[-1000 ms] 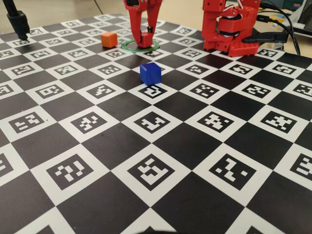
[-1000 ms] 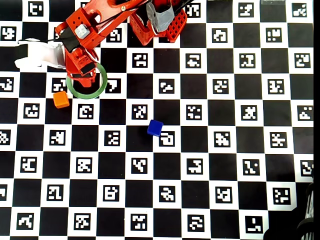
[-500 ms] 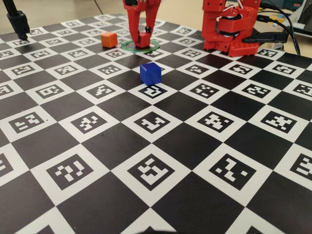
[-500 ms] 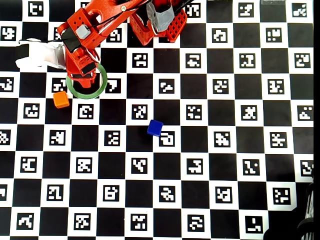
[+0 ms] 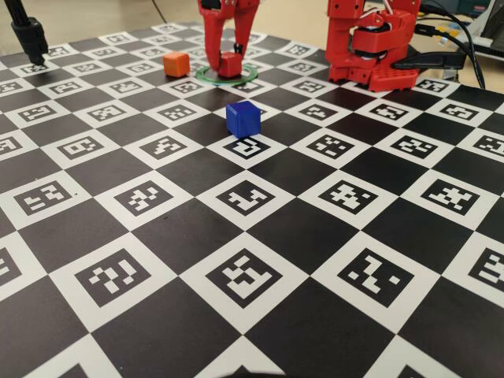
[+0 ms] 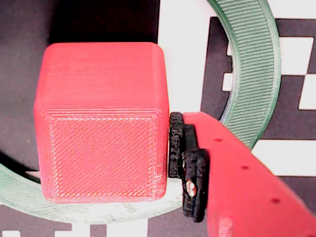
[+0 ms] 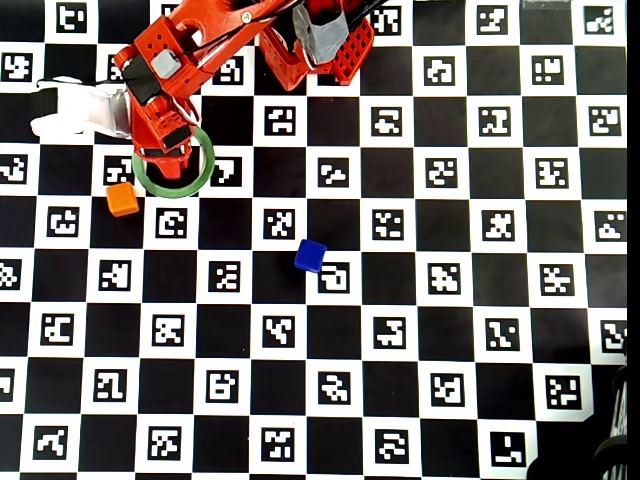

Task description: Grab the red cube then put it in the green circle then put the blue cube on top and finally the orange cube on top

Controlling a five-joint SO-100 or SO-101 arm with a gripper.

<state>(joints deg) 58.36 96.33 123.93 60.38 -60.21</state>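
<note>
Pincer (image 5: pixel 229 63) grips red cube (image 5: pixel 231 64) low inside green circle (image 5: pixel 250 75), placement apparently nearly done; blue cube (image 5: pixel 242 119) and orange cube (image 5: pixel 176 64) sit unstacked on table (image 5: pixel 260 260).

Even, bright indoor light falls on the counter (image 5: pixel 260 236), and the blue cube (image 5: pixel 242 118) casts only a soft, short shadow in the fixed view. The wrist view is overexposed on the white squares, with the red cube (image 6: pixel 101 123) slightly soft at close range. The overhead view is sharp and evenly lit.
</note>
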